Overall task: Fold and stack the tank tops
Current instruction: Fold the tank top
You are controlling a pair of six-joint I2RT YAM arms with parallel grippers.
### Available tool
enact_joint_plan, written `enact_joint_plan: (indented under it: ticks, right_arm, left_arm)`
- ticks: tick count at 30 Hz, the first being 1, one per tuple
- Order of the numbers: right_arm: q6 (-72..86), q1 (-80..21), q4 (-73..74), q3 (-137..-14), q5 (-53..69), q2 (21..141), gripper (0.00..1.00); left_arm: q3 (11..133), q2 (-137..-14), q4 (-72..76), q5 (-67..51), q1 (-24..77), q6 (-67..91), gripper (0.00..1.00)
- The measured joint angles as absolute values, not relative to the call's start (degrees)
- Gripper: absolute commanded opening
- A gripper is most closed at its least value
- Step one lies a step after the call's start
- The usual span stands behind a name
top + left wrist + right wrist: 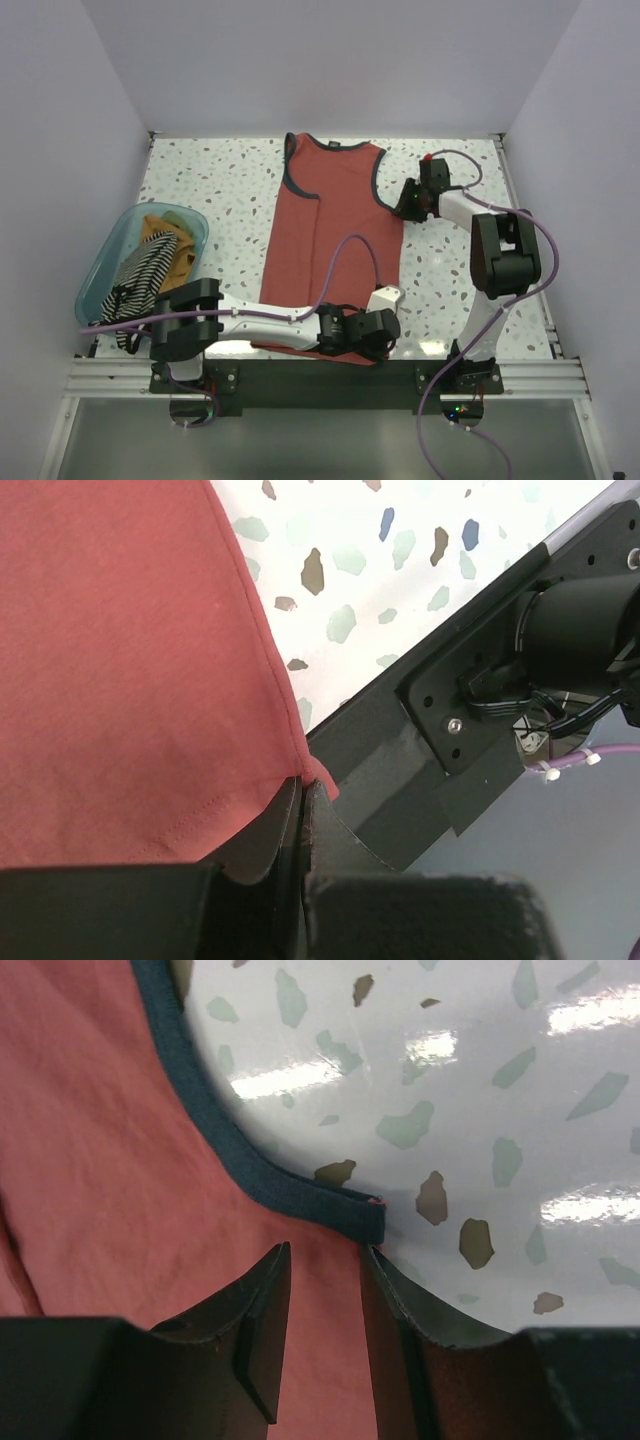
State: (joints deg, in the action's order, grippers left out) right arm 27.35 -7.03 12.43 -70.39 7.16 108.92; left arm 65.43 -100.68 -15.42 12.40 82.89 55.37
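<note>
1. The rust-red tank top (335, 240) lies flat in the middle of the speckled table (220, 190), with the neck at the far side and the hem at the near edge by the arm bases.
2. The left gripper (303, 792) is at the near right hem corner (318, 775). Its jaws are pressed together, pinching that corner of cloth. The corner overhangs the table's dark near edge, which probably makes it easy to get under.
3. The right gripper (320, 1260) sits at the right underarm, where the navy trim (215, 1130) ends. Its jaws stand apart, with red cloth showing in the gap and nothing pinched.
4. Both contact points are on the same right-hand side seam, which suits lifting that edge and carrying it across for a lengthwise fold.
5. The fold looks already begun, as the garment's left side is folded in over the middle.
6. A striped tank top (145, 275) and mustard tops (160, 228) wait crumpled in the teal bin (105, 255) at the left, so most of the task remains.
</note>
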Motion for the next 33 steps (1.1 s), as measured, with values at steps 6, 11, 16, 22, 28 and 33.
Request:
enact_joint_plan:
  ticks: [6, 11, 16, 22, 28, 33]
  right_arm:
    - [26.89, -6.74, 13.45, -70.39, 3.27, 109.49, 0.38]
    - [26.52, -6.70, 14.04, -70.65, 1.98, 109.58, 0.37]
    - [26.44, -6.72, 14.06, -71.48, 2.04, 110.87, 0.36]
    - [26.33, -6.74, 13.96, -72.03, 1.87, 111.68, 0.19]
    - [27.22, -6.96, 13.96, -72.03, -0.78, 111.90, 0.01]
    - [27.42, -7.09, 14.79, -72.03, -3.62, 111.44, 0.00]
  left_arm:
    - [64.86, -100.68, -15.20, 12.19, 82.89, 55.57, 0.00]
    - [64.86, -100.68, -14.85, 12.01, 82.89, 55.57, 0.00]
    - [64.86, -100.68, -14.61, 11.94, 82.89, 55.57, 0.00]
    - [64.38, -100.66, -13.52, 11.35, 82.89, 55.55, 0.00]
    - [61.98, -100.60, -9.80, 9.15, 83.09, 55.42, 0.00]
    - [60.14, -100.05, -6.04, 8.73, 83.48, 55.35, 0.00]
